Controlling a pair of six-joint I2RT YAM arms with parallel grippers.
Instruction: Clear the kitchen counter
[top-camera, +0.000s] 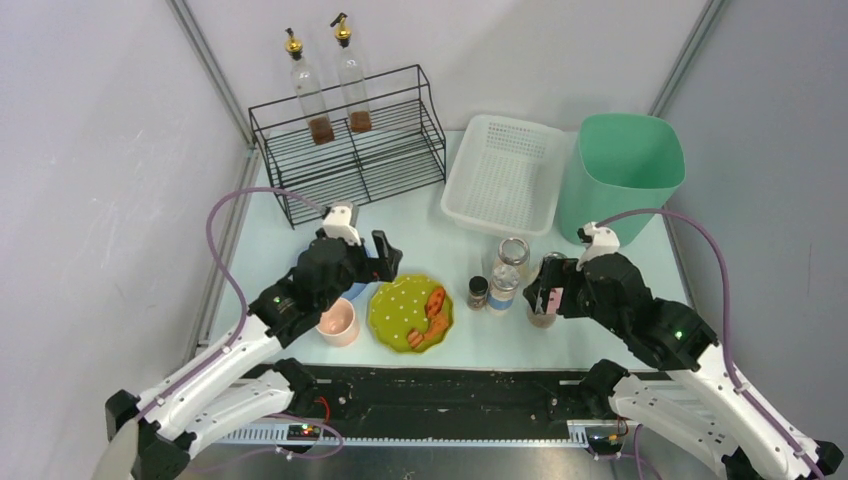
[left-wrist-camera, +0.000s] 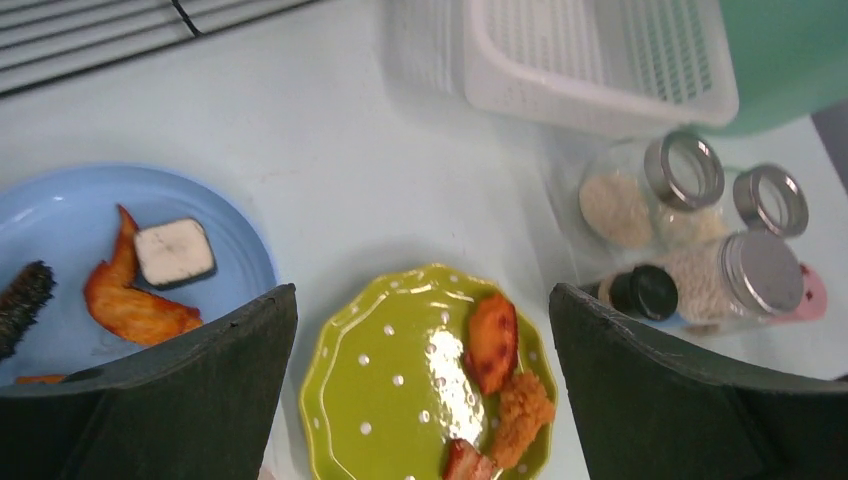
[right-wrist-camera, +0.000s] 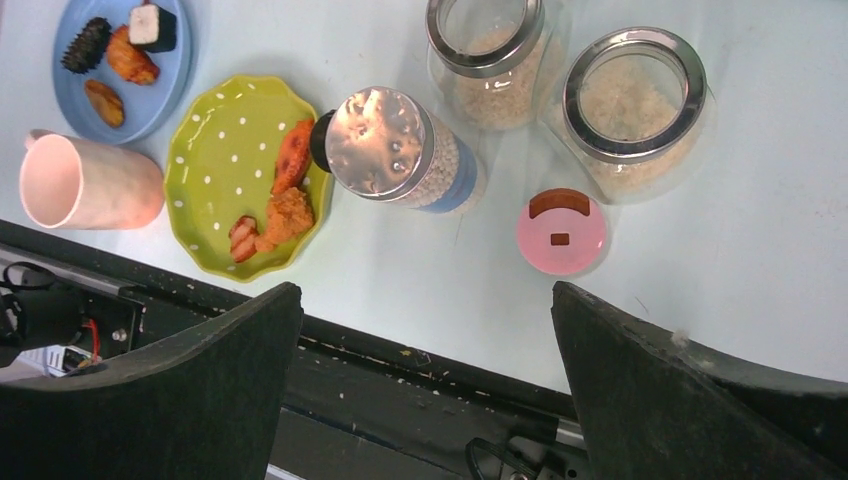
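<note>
Left gripper (left-wrist-camera: 423, 385) and right gripper (right-wrist-camera: 425, 385): jaws wide apart, empty. Kitchen counter (top-camera: 450, 245) lies beneath both, rigid, fixed, smooth, likely ungraspable. Lidded glass jar (right-wrist-camera: 385, 145) looks fragile, take its sides.

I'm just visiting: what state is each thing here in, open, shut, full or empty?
Left gripper, open, holding nothing.
Right gripper, open, holding nothing.
Scalloped green dotted plate, carrying food pieces.
Round blue plate, carrying food pieces.
Pale pink cup, upright, empty.
White perforated plastic basket, empty.
Glass grain jar with solid metal lid, closed.
Two glass oil bottles, upright on black wire rack, nearly empty.
</note>
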